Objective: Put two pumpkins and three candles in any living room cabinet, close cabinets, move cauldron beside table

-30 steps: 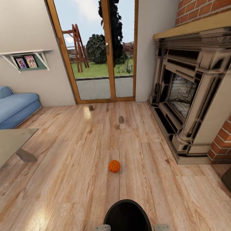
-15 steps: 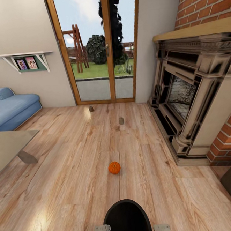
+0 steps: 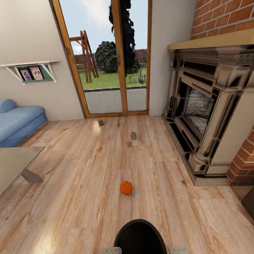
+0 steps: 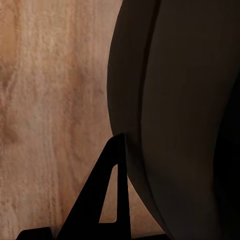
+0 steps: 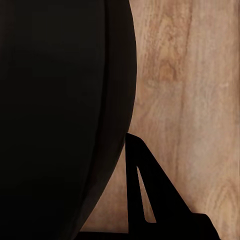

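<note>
Head view: looks forward and down from high on the robot across the wooden floor [image 3: 72, 208] toward a glass door [image 3: 110, 51], with the robot's dark body [image 3: 139, 241] at the near edge.
Left wrist view: very close, facing down at floor planks [image 4: 45, 100] beside the dark body [image 4: 180, 110].
Right wrist view: equally close, facing floor planks [image 5: 190, 90] beside the same body [image 5: 55, 115].
Shared: wooden floor and the robot's dark body.

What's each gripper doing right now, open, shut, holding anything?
Left gripper: cannot tell; one dark finger shows over the wood floor, nothing seen in it.
Right gripper: cannot tell; one finger in view, nothing seen held.
</note>
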Available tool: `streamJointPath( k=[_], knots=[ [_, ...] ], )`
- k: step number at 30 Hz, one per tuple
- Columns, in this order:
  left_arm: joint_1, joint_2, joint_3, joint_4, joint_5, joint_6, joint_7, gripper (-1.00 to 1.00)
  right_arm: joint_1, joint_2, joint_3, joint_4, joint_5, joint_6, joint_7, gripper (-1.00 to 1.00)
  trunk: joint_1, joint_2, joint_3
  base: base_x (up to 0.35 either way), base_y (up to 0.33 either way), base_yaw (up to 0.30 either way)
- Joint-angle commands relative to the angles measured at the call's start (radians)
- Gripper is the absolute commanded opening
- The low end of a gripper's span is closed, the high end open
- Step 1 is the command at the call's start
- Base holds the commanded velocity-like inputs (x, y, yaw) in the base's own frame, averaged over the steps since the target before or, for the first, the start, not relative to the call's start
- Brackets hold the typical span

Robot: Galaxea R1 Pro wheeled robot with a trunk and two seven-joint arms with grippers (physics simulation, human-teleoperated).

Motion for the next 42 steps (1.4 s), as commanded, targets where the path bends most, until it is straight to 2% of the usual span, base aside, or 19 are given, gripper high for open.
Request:
streamJointPath(
  k=[1, 21, 42],
  knots=[
    [0.000, 0.000, -0.012, 0.003, 0.017, 0.001, 0.000, -1.00, -0.001, 0.000, 0.008, -0.004, -0.005, -0.007, -0.005, -1.00, -0.004, 0.007, 0.004, 0.000, 0.000, 0.000],
    [0.000, 0.000, -0.012, 0.003, 0.016, 0.001, 0.000, -1.00, -0.001, 0.000, 0.008, -0.004, -0.005, -0.003, -0.004, -1.00, -0.081, 0.147, 0.098, 0.000, 0.000, 0.000],
    [0.000, 0.000, -0.012, 0.003, 0.016, 0.001, 0.000, -1.00, -0.001, 0.000, 0.008, -0.004, -0.005, -0.006, -0.005, -1.00, -0.161, 0.294, 0.166, 0.000, 0.000, 0.000]
  ],
)
